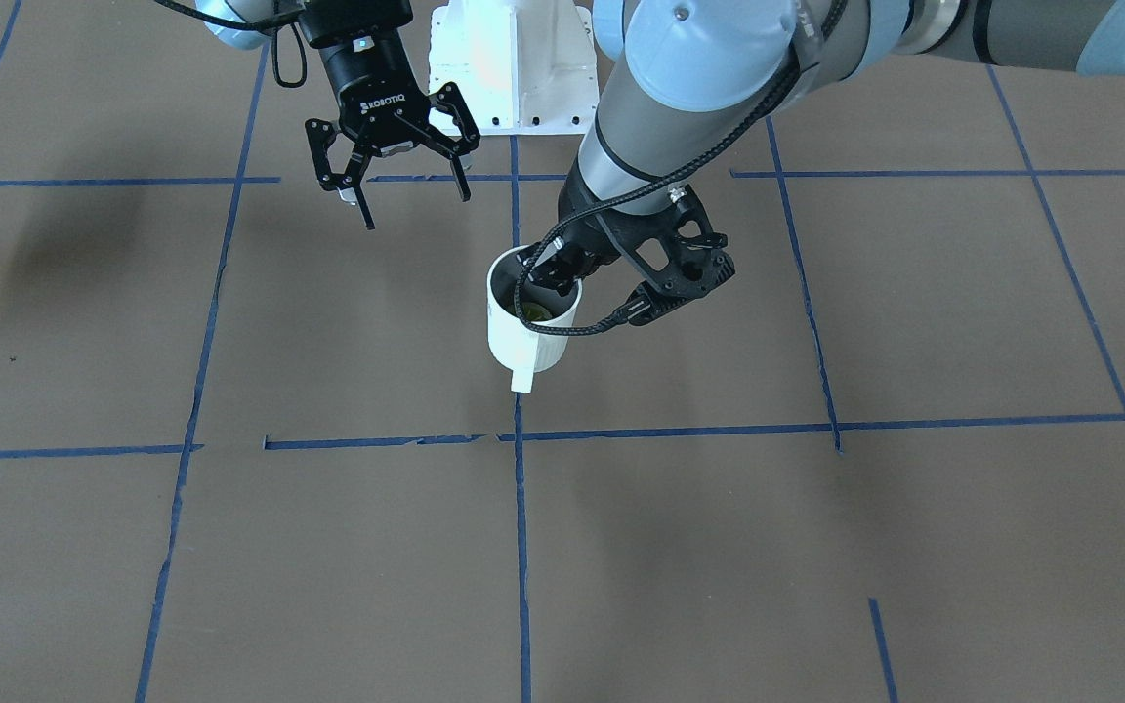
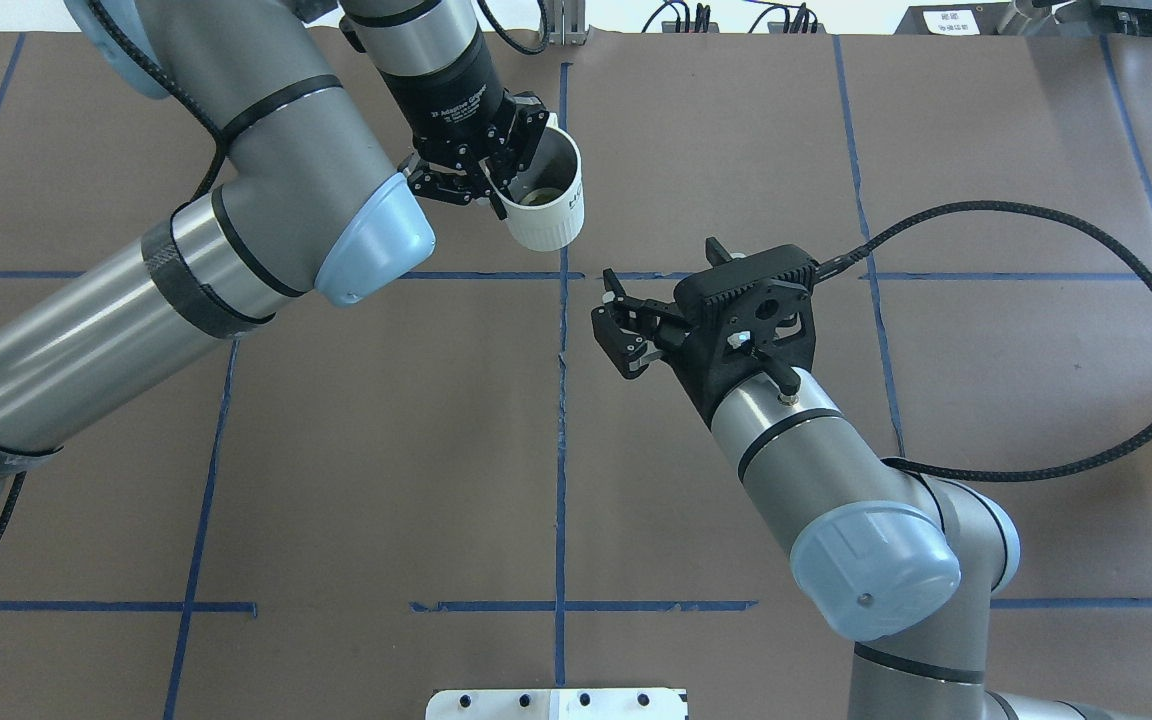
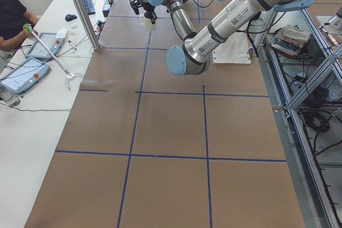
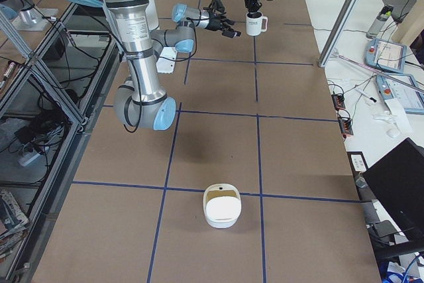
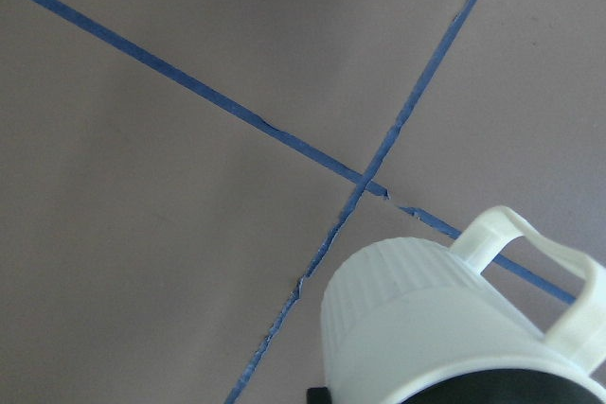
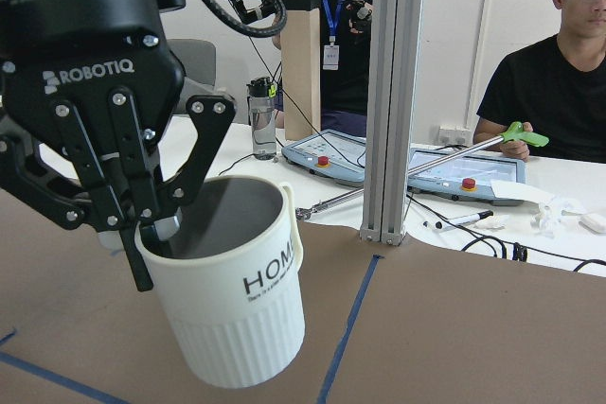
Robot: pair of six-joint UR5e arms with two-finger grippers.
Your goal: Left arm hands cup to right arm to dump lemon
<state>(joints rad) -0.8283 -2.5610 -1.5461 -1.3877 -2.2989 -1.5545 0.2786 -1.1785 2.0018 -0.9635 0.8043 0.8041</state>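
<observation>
- Fingers (image 6: 138, 254) of the left gripper (image 2: 499, 192) pinch the rim of the cup (image 1: 523, 337), one finger inside the mouth and one outside the wall, clamped on it.
- In the overhead view, with 12 o'clock pointing away from the robot, that grip sits at about 9 o'clock on the rim. The loop handle points toward 12 o'clock.
- The cup, a cream mug, hangs roughly upright with its mouth up, beside the central blue tape line. It appears raised off the table (image 1: 230, 547), though the gap is hard to judge.
- The lemon (image 1: 535, 311), a small yellow-green piece, lies at the bottom inside the cup.
- The right gripper (image 1: 416, 207) is empty, its fingers spread wide and aimed toward the cup.
- From the right gripper the cup lies at about 11 o'clock, near but apart. The wall facing those fingers, around 5 o'clock, is bare.
- The handover looks not yet made. The right arm (image 2: 836, 480) probably has to close that gap and take the bare side. The cup's long axis should stay vertical so the lemon stays in.
- A white tub (image 4: 222, 211) sits well apart toward 3 o'clock. Whether it is the dumping place cannot be told.
</observation>
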